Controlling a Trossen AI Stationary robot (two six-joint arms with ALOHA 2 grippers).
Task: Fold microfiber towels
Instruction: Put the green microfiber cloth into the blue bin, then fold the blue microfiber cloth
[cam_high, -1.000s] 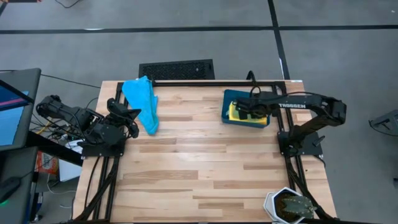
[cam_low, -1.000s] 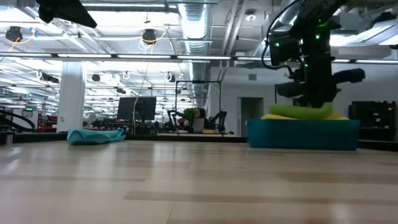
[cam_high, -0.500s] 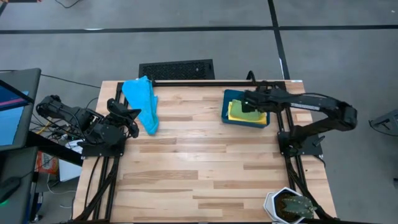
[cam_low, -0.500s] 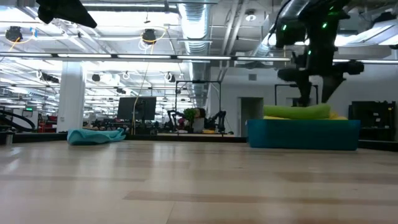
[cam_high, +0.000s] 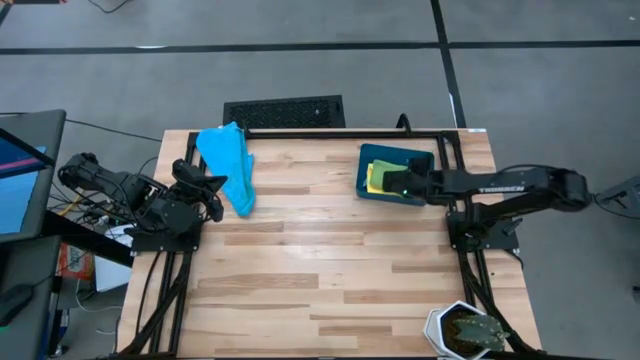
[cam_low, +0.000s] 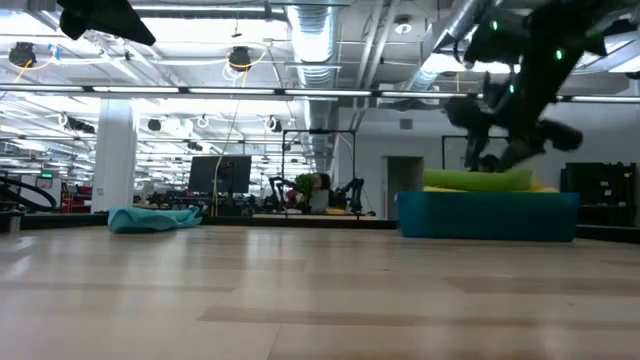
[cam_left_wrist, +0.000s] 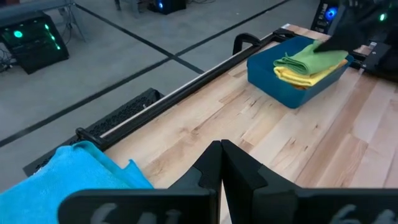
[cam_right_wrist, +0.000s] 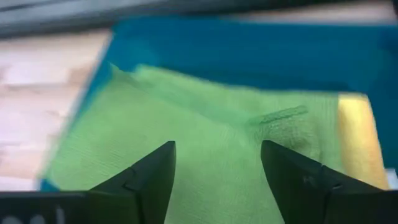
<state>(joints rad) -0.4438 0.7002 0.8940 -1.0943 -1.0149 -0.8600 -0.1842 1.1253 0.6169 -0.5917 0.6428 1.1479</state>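
Two folded towels sit in the teal bin (cam_high: 380, 156) at about two o'clock on the table (cam_high: 330, 270) — a green towel (cam_left_wrist: 314, 56) on top, a yellow towel (cam_left_wrist: 298, 73) beneath it. The right gripper (cam_high: 400, 182) hangs just above the green one, its jaws spread wide with nothing between them; the two dark fingers (cam_right_wrist: 146, 171) frame bare green cloth. Over at ten o'clock a light blue towel (cam_high: 228, 165) lies rumpled and unfolded at the table's far left corner. The left gripper (cam_high: 212, 190) hangs still, well above the height of that blue towel, at nine o'clock — jaws clenched tight together, empty.
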